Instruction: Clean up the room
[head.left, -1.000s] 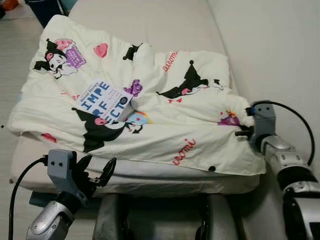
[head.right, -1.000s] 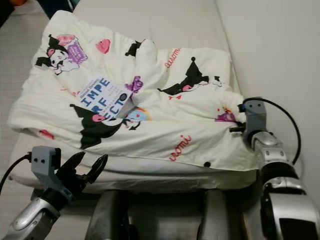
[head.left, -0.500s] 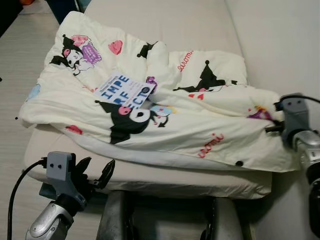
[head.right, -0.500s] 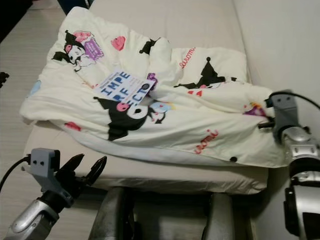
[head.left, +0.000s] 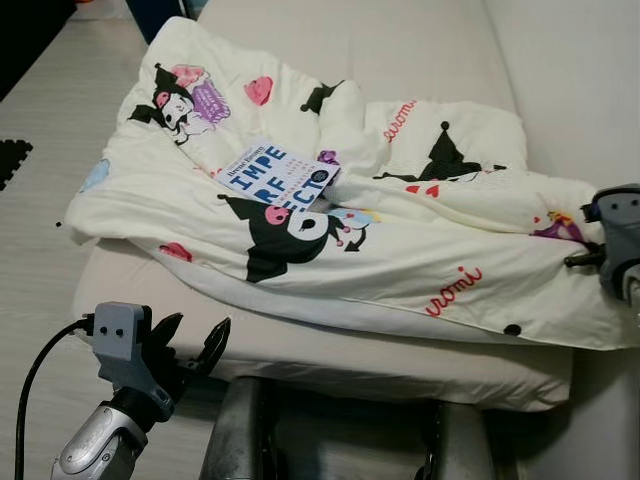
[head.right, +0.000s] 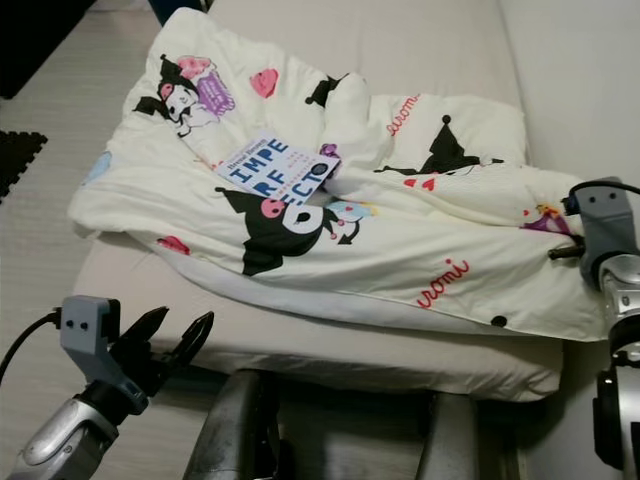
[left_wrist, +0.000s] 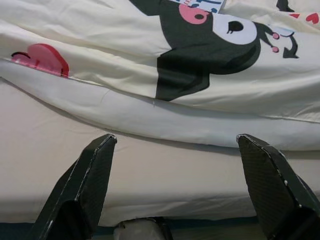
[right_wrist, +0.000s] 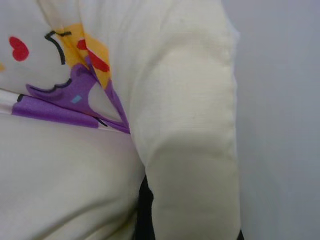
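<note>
A cream quilt (head.left: 400, 240) printed with black cartoon figures and pink hearts lies crumpled across the bed's mattress (head.left: 330, 355). On its folds rests a white book with blue letters (head.left: 280, 177). My right gripper (head.left: 597, 240) is at the quilt's right corner, by the wall; in the right wrist view the quilt (right_wrist: 185, 100) bunches over a black finger (right_wrist: 145, 210), so it is shut on the cloth. My left gripper (head.left: 198, 325) hangs open just before the mattress's near edge, its fingers (left_wrist: 85, 185) spread and holding nothing, below the quilt's hem.
A pale wall (head.left: 590, 80) runs along the bed's right side. Light floor (head.left: 50, 150) lies to the left, with a black foam mat piece (head.left: 12, 160) on it. My own legs (head.left: 240, 430) stand against the bed's near end.
The whole picture has slid to the right, so the camera has turned left. The right gripper stays at the quilt's corner, and the left gripper stays open in place.
</note>
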